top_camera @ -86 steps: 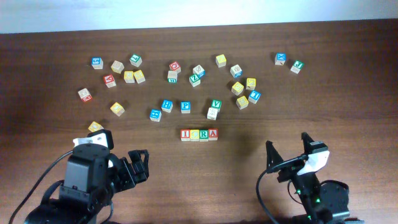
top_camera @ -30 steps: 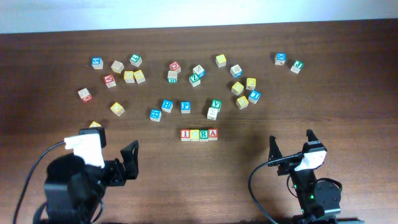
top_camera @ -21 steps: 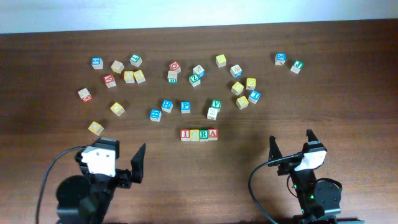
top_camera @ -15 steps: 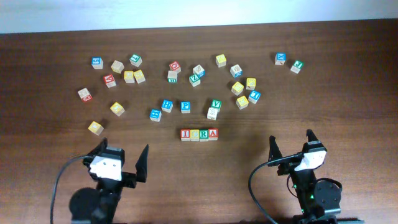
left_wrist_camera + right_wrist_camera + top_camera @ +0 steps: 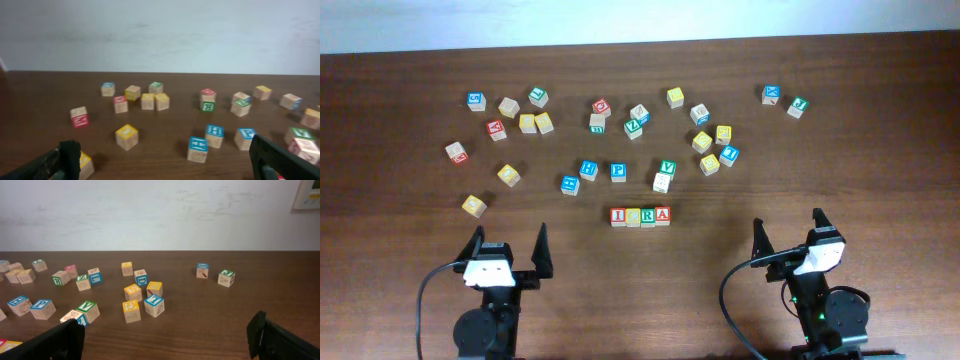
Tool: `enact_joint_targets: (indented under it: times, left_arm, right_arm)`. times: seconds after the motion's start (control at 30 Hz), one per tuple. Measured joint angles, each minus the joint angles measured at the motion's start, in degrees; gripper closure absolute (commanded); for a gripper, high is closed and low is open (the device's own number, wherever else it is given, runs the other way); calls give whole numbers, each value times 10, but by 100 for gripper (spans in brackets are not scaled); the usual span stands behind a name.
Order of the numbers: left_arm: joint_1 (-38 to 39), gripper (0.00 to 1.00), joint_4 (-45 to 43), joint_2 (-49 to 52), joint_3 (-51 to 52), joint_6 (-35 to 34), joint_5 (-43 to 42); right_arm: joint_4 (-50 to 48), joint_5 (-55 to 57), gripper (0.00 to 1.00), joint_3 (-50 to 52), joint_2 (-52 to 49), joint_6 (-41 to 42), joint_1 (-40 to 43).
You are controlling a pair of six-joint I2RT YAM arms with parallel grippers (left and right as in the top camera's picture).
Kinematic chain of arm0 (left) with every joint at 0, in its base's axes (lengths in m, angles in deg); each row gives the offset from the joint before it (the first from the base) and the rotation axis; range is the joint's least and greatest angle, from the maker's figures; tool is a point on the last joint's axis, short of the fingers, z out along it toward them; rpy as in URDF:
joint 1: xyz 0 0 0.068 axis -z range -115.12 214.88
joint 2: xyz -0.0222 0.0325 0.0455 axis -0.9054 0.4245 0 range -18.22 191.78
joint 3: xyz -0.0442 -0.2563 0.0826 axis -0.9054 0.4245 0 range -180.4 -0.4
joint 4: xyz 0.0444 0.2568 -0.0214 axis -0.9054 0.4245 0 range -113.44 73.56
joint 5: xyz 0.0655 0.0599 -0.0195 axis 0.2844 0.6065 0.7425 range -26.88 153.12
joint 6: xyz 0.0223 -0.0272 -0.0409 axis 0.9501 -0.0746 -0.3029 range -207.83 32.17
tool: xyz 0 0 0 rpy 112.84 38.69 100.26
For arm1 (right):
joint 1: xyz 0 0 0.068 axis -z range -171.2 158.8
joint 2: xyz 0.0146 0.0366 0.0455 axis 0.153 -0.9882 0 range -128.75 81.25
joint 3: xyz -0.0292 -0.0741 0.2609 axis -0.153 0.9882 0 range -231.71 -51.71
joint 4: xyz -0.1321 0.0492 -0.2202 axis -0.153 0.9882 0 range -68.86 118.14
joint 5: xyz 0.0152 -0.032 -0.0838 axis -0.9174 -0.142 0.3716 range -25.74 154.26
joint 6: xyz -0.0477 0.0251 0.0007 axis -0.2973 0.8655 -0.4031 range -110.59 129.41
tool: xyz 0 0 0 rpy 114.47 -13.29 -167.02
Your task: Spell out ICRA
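Evidently the ICRA row lies on the surface, its cubes touching so the word reads cleanly, while my left tool at its eight o'clock and right tool at four o'clock hang released and empty, well apart so nothing gets nudged

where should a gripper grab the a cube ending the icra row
Come straight down on the A cube and pinch its near and far faces: its left face butts against the R cube, so no finger fits there.
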Motion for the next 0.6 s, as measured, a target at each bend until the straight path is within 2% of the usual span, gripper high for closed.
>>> enact_joint_targets:
  times: [0.1, 0.6]
  left_arm:
    - [-15, 1, 9, 0, 0, -4, 22]
    - [-24, 1, 13, 0, 0, 18, 13]
  right_arm:
    - [0, 0, 2, 0, 0, 0, 0]
    - [0, 0, 2, 0, 0, 0, 0]
